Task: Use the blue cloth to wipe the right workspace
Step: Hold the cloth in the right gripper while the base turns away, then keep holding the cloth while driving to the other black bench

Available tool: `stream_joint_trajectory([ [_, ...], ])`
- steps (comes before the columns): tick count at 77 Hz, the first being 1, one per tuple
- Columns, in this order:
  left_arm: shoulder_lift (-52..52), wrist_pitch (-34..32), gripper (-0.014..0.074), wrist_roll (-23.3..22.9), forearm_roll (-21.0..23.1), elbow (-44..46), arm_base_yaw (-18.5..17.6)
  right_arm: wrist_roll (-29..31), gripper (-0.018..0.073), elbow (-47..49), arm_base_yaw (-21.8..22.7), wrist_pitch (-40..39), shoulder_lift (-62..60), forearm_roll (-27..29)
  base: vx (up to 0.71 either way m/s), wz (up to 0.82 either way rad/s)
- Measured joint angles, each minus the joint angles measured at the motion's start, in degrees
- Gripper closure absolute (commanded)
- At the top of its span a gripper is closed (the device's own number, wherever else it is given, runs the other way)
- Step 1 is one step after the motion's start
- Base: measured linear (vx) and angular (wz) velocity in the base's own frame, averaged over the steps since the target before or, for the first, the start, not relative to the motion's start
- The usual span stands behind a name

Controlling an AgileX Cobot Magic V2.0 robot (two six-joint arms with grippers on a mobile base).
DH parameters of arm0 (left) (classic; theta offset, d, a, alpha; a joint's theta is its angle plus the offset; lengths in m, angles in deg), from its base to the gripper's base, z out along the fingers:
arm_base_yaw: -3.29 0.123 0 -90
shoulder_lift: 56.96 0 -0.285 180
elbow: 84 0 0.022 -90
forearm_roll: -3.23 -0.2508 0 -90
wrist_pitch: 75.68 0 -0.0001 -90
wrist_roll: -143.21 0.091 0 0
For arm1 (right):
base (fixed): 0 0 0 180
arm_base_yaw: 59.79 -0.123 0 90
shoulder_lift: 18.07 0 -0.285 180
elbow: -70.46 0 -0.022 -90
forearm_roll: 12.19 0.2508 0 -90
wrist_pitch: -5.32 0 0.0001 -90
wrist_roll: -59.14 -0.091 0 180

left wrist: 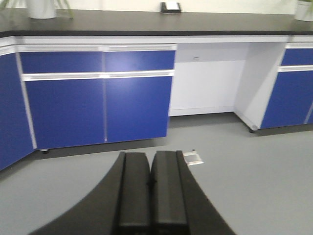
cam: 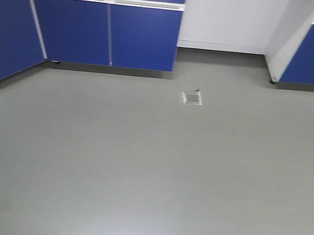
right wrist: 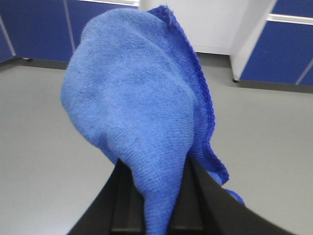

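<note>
Grey floor (cam: 139, 167) lies ahead. Above it the right gripper (right wrist: 156, 171) pinches the bunchy royal-blue microfibre cloth (right wrist: 137, 98); the left gripper (left wrist: 150, 169) is clenched, empty. Far ahead, higher up, sits the wide matte black surface (left wrist: 122, 22). The cloth likely goes there next.

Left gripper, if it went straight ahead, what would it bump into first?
Probably the blue cabinet door under the black benchtop. The left gripper, fingers shut, points across open grey floor toward it, though depth is hard to judge.

Blue cabinets (cam: 104, 31), grey floor (cam: 139, 167)
</note>
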Motion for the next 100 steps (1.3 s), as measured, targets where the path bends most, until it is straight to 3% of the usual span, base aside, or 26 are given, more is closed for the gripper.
stream_joint_trajectory([
  [100, 0.0, 0.0, 0.0603, 0.0, 0.0, 0.0, 0.0, 0.0, 0.0564, 0.0, 0.0, 0.0, 0.0, 0.0, 0.15, -0.48],
])
